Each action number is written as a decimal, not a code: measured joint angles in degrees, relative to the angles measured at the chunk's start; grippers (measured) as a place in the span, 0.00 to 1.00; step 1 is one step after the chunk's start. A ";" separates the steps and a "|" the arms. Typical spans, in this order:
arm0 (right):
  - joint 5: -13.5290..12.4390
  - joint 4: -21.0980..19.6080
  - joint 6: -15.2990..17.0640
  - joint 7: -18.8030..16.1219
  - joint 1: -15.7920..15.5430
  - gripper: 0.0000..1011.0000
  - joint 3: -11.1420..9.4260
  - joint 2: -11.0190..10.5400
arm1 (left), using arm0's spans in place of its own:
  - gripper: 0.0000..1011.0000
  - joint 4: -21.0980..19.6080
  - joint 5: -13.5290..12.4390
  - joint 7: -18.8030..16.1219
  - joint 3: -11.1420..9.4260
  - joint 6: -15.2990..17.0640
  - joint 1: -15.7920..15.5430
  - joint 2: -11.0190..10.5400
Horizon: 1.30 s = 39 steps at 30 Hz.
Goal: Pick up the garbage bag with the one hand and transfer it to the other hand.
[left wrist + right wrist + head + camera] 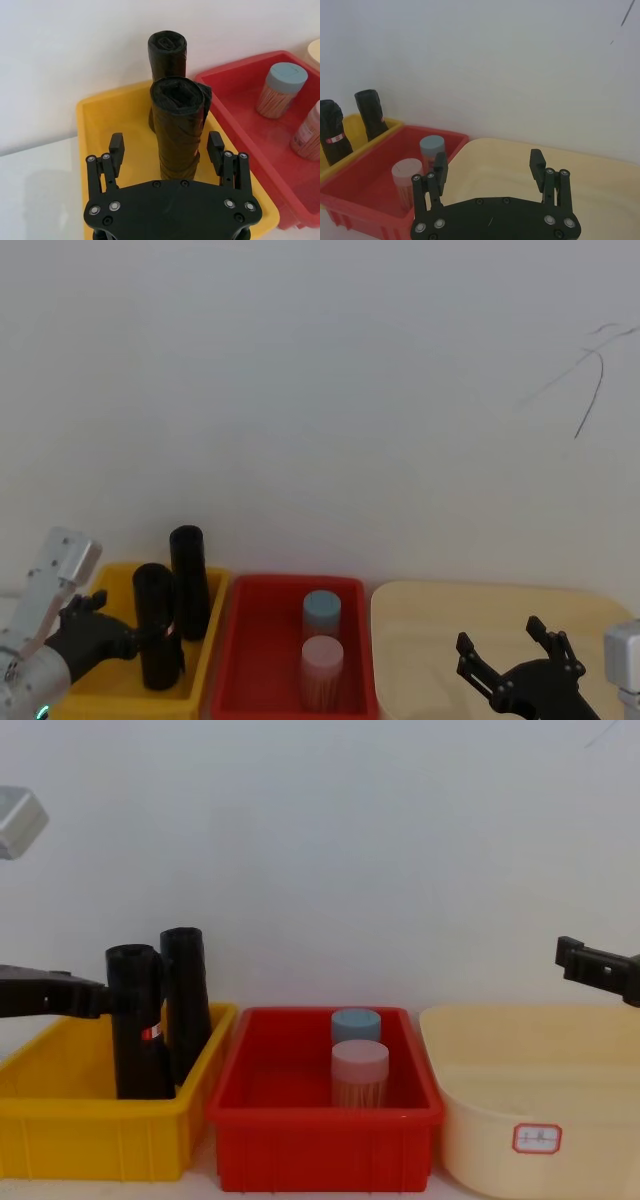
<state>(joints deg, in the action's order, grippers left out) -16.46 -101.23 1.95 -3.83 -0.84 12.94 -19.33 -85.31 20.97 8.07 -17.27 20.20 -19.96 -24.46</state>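
Left gripper (166, 144) holds spread jaws around the upright black garbage-bag roll (177, 125), ready to clamp. Right gripper (489, 162) hovers, jaws spread, for handover.

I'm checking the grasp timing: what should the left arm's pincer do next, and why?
Probably close the left pincer on the nearer garbage bag roll. Its fingers stand open on either side of the roll, which stands upright in the yellow bin; the right pincer hangs open above the cream basin.
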 joint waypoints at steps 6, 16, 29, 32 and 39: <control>0.00 0.00 0.00 0.00 0.00 0.99 0.00 0.00 | 0.99 3.21 -1.07 1.27 -1.30 -0.50 -2.22 0.80; 0.00 0.00 0.00 0.00 0.00 0.99 0.00 0.00 | 0.99 8.07 -2.80 3.20 -3.30 -2.18 -5.18 2.15; 0.00 0.00 0.00 0.00 0.00 0.99 0.00 0.00 | 0.94 12.03 -4.61 4.20 -4.77 -3.40 -7.72 3.64; 0.00 0.00 0.00 0.00 0.00 0.99 0.00 0.00 | 0.86 12.56 -4.87 4.30 -4.97 -3.55 -8.03 3.83; 0.00 0.00 0.00 0.00 0.00 0.99 0.00 0.00 | 0.68 13.33 -5.24 4.46 -5.24 -3.78 -8.52 4.14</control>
<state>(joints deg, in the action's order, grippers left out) -16.46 -101.23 1.95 -3.83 -0.84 12.94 -19.33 -71.98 15.73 12.53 -22.51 16.42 -28.48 -20.32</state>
